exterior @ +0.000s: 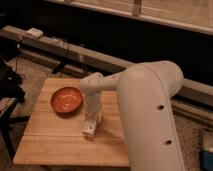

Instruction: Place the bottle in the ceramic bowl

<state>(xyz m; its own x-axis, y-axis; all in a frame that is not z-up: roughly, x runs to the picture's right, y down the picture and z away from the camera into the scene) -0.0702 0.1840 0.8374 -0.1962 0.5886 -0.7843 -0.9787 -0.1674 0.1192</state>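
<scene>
The ceramic bowl is orange-red, shallow and empty, and sits on the left part of the wooden table. The small whitish bottle is on the table to the right of the bowl and a little nearer the front, tilted with its lower end toward the front edge. My gripper points down from the white arm and is right at the bottle's upper end, which it hides. The bottle is outside the bowl.
My large white arm covers the right side of the table. A dark chair or stand is at the left of the table. A long ledge with cables runs behind it.
</scene>
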